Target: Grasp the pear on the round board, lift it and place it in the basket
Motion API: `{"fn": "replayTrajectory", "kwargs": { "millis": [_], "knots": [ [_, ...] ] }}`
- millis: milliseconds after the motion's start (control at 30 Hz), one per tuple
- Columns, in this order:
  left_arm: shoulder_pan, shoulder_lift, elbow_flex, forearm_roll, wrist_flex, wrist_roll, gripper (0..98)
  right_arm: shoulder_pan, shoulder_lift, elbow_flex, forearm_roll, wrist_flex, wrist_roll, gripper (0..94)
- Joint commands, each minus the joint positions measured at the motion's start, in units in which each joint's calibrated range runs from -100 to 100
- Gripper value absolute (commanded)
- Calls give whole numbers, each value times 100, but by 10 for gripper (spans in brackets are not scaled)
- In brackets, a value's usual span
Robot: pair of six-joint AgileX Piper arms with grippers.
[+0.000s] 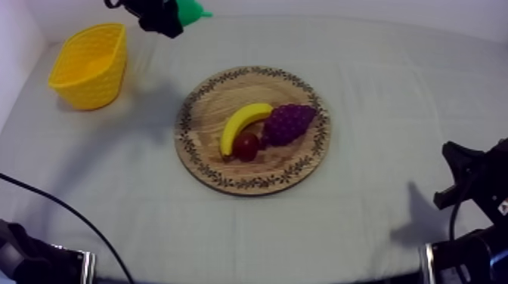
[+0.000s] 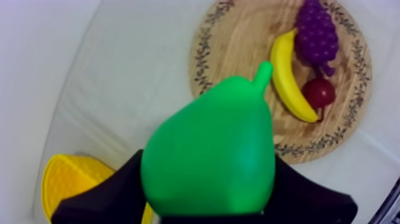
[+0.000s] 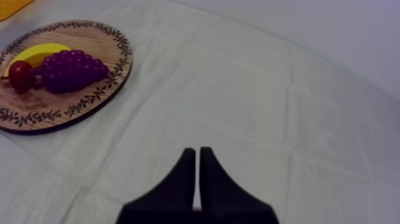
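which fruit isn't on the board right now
The green pear: the left gripper holds it, while the banana, grapes and small red fruit lie on the wooden board.

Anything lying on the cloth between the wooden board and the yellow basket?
Nothing: the top view shows bare cloth between the wooden board and the yellow basket.

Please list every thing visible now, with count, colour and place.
pear: 1, green, held by left gripper
yellow basket: 1, yellow, table's far left
wooden board: 1, brown, table centre
banana: 1, yellow, on the board
grapes: 1 bunch, purple, on the board
small red fruit: 1, red, on the board by the banana
cloth: 1, grey-white, over the table
left gripper: 1, black, shut on the pear, near the basket
right gripper: 1, black, shut, over bare cloth
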Motion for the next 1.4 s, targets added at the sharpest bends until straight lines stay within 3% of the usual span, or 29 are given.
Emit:
{"fn": "replayTrajectory", "kwargs": {
  "millis": [0, 700, 1067, 1367],
  "knots": [
    [-220, -34, 21, -5, -1, -7, 490, -3, -4, -5, -1, 4, 0, 4],
    [-2281, -533, 431, 0, -1, -142, 497, -3, -4, -5, -1, 4, 0, 4],
    [-2705, -458, 403, 241, -77, 340, 488, -3, -4, -5, -1, 4, 0, 4],
    [-2739, -285, 317, 604, -300, 984, 481, -3, -4, -5, -1, 4, 0, 4]
  ]
}}
